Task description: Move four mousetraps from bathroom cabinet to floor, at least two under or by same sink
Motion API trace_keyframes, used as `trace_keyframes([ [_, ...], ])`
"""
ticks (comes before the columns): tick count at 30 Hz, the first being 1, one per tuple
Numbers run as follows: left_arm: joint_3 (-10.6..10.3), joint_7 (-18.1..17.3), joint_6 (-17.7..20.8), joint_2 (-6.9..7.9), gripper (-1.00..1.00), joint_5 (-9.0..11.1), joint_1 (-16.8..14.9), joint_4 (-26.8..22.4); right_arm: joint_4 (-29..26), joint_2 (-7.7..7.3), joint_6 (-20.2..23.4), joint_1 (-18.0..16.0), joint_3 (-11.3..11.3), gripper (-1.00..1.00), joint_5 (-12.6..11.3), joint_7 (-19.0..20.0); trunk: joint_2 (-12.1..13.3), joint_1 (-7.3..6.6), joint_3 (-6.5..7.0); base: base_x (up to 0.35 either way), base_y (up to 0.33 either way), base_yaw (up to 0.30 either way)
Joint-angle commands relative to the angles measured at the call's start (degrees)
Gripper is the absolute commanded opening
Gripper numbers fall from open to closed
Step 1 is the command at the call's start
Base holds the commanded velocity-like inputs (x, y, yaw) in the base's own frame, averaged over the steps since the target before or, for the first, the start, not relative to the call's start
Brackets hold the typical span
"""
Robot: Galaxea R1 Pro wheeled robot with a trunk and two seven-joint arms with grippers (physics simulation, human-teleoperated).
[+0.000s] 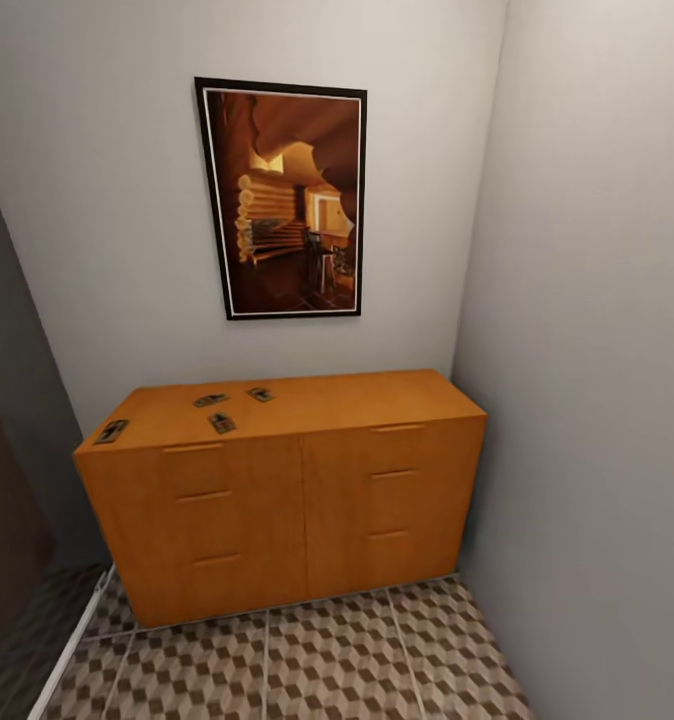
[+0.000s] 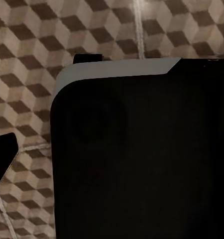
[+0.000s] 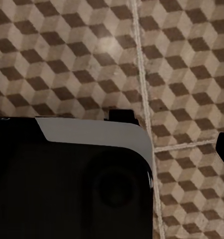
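Four mousetraps (image 1: 222, 423) lying flat on the left half of the orange-brown cabinet (image 1: 297, 510) top | cabinet standing in a corner beneath a framed picture (image 1: 285, 200) | cube-patterned bathroom floor (image 1: 327, 660) spreading below | gripper openings: cannot tell from either wrist view

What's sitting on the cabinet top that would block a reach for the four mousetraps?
Nothing visible: the four mousetraps lie uncovered on the left half of the cabinet top, with nothing else on it.
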Motion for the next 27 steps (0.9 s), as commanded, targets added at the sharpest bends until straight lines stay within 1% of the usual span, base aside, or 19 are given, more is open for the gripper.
trace_keyframes([
  [1, 0.04, -0.01, 0.07, 0.03, 1.00, 0.07, 0.04, -0.16, 0.07, -0.06, -0.19, -0.03, 0.07, 1.00, 0.14, -0.03, -0.02, 0.03, -0.05, 0.292, -0.010, 0.000],
  [2, 0.06, 0.01, 0.04, 0.05, 1.00, 0.07, 0.04, -0.17, 0.08, -0.10, -0.19, -0.03, 0.09, 1.00, 0.30, -0.03, -0.02, 0.03, -0.05, 0.197, -0.006, 0.000],
  [3, 0.04, 0.03, -0.07, 0.02, 1.00, 0.09, 0.04, -0.16, 0.11, -0.22, -0.15, -0.03, 0.13, 1.00, 1.52, -0.06, -0.02, 0.03, -0.05, 0.065, -0.002, 0.000],
  [4, 0.02, 0.06, -0.14, 0.01, 1.00, 0.09, 0.04, -0.15, 0.09, -0.25, -0.22, -0.03, 0.12, 1.00, 3.38, -0.11, -0.02, 0.03, -0.05, 0.021, -0.001, 0.000],
  [8, 0.01, 0.03, -0.19, -0.21, 1.00, 0.09, 0.04, -0.14, 0.13, -0.07, -0.26, -0.03, 0.10, 1.00, 4.49, -0.13, -0.02, 0.03, -0.05, 0.011, 0.000, 0.000],
  [16, 0.07, 0.01, -0.20, -0.60, 1.00, 0.03, 0.04, -0.19, 0.11, 0.23, 0.01, -0.03, 0.07, 1.00, 4.70, 0.11, -0.02, 0.03, -0.05, 0.001, 0.000, 0.000],
  [23, 0.01, 0.08, -0.28, -0.65, 1.00, -0.07, 0.04, -0.38, 0.52, 0.03, -0.17, -0.03, 0.10, 1.00, 4.86, 0.07, -0.02, 0.03, -0.05, 0.000, 0.000, 0.000],
  [24, -0.04, 0.46, -0.43, -0.01, 1.00, -0.27, 0.04, -1.78, -0.82, -0.36, -2.32, -0.19, -0.38, 1.00, 4.40, -0.21, -0.02, 0.03, -0.05, 0.000, 0.000, 0.000],
  [27, -0.01, 0.54, -0.43, 1.02, 1.00, -0.26, 0.04, -4.03, -2.96, -0.49, -4.59, -0.29, -0.64, 1.00, 4.22, -0.31, -0.02, 0.03, -0.05, 0.000, 0.000, 0.000],
])
